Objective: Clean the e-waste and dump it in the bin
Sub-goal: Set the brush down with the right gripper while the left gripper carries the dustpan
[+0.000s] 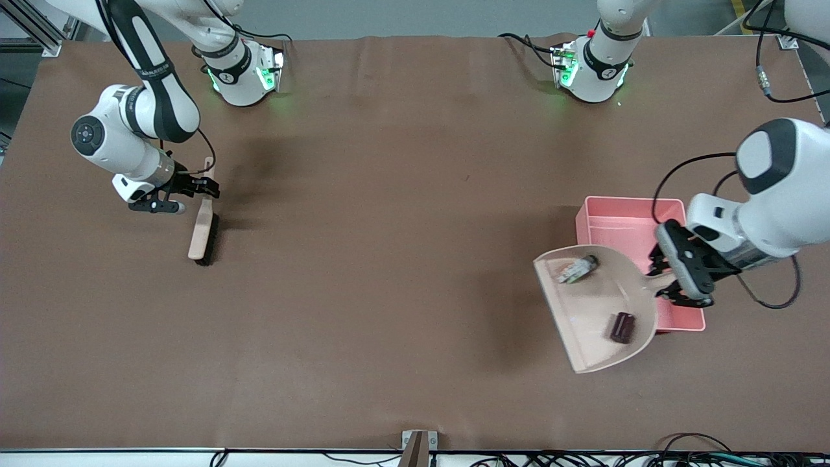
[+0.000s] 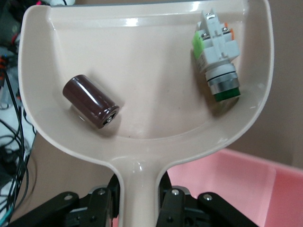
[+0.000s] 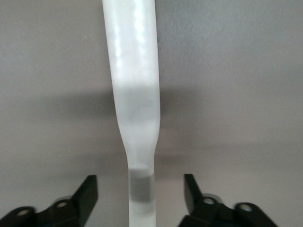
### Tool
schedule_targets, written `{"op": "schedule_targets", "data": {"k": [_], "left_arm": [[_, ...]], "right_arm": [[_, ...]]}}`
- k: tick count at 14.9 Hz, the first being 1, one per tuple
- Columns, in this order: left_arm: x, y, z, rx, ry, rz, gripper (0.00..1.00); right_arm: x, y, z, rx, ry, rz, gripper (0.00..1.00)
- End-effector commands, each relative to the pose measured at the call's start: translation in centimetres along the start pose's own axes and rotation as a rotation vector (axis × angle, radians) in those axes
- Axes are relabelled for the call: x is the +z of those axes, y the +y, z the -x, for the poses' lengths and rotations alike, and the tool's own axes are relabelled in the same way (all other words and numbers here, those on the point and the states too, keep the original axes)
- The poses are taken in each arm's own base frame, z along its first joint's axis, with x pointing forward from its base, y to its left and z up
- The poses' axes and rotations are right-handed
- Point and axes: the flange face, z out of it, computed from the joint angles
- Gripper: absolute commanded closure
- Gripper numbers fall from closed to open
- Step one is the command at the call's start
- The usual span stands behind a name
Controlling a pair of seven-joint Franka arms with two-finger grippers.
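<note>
**Dustpan loaded and up beside the bin, tip-out to come**

Over at the right arm's end of the table, the right gripper (image 1: pixel 202 188) sits with its fingers spread wide, the brush (image 1: pixel 203 233) handle running between them untouched; that arm waits, brush lying on the table (image 1: pixel 389 194).

Across now to the left gripper (image 1: pixel 668 280): clamped shut on the handle of the dustpan (image 1: pixel 583 324), its scoop lifted, by the shadow on the table below it, and stretching out ahead of the fingers. The pink bin (image 1: pixel 622 217) lies right under that gripper and the handle.

Both bits of e-waste ride in the scoop. The white piece (image 2: pixel 217 52), boxy with green side and a green cap, lies against one wall; the dark brown piece (image 2: pixel 91 101), a glossy stubby cylinder, lies toward the other.

That cylinder looks ready to roll, so I'd keep the pan level, bring its open lip over the bin, then tilt slowly.
</note>
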Motion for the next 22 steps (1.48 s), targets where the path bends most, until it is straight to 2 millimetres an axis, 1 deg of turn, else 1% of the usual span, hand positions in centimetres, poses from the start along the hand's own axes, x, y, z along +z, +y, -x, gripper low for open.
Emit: {"op": "schedule_targets", "data": {"k": [1, 2, 3, 4, 5, 7, 8, 9, 11, 12, 13, 15, 16, 17, 18, 20, 22], "left_arm": [[-1.9, -0.6, 5.5, 0.047, -0.023, 0.001, 1.0], [-1.7, -0.9, 8.0, 0.079, -0.04, 0.014, 1.0], [-1.4, -1.1, 10.6, 0.094, -0.058, 0.023, 1.0], [-1.2, -1.2, 12.7, 0.101, -0.071, 0.029, 1.0], [-1.1, -1.1, 14.5, 0.106, -0.084, 0.042, 1.0], [-0.7, -0.7, 16.6, 0.113, -0.113, 0.07, 1.0], [-1.1, -0.4, 17.4, 0.113, -0.134, 0.071, 1.0], [-1.1, -0.1, 18.1, 0.128, -0.188, 0.077, 1.0], [-1.2, 0.1, 18.2, 0.167, -0.29, 0.083, 1.0], [-1.0, 0.2, 18.3, 0.176, -0.312, 0.088, 1.0], [-0.4, 0.5, 18.5, 0.196, -0.352, 0.103, 1.0], [0.2, 0.7, 18.1, 0.217, -0.41, 0.112, 1.0], [0.4, 0.8, 18.0, 0.224, -0.442, 0.112, 1.0], [0.5, 0.8, 17.5, 0.235, -0.473, 0.108, 1.0], [1.0, 0.8, 17.1, 0.242, -0.5, 0.109, 1.0], [1.1, 0.8, 15.8, 0.255, -0.54, 0.096, 1.0], [1.1, 0.7, 14.2, 0.301, -0.598, 0.081, 1.0]], "right_arm": [[-2.5, 0.2, -0.9, 0.002, 0.061, 0.007, 0.0], [-3.6, 0.0, -1.7, -0.001, 0.075, 0.006, 0.0], [-4.3, -0.2, -2.0, -0.003, 0.074, 0.005, 0.0], [-5.5, -0.5, -2.5, -0.002, 0.062, 0.001, 0.0], [-7.6, -0.7, -2.9, 0.0, 0.072, -0.001, 0.0], [-11.1, -0.9, -3.3, -0.003, 0.083, -0.004, 0.0], [-13.1, -0.9, -3.8, -0.005, 0.094, -0.005, 0.0], [-15.3, -0.4, -4.3, 0.007, 0.086, -0.011, 0.0], [-21.3, 1.4, -5.6, 0.044, 0.092, -0.021, 0.0], [-24.0, 2.0, -6.0, 0.052, 0.106, -0.023, 0.0], [-27.0, 2.2, -6.4, 0.051, 0.141, -0.021, 0.0], [-32.7, 2.9, -6.6, 0.057, 0.178, -0.02, 0.0], [-35.4, 2.8, -6.4, 0.055, 0.185, -0.012, 0.0], [-37.4, 2.6, -6.0, 0.046, 0.19, 0.008, 0.0], [-38.5, 2.4, -5.8, 0.035, 0.194, 0.037, 0.0], [-40.2, 2.2, -5.5, 0.022, 0.205, 0.072, 0.0], [-41.3, 2.1, -5.3, 0.022, 0.206, 0.073, 0.0]]}}
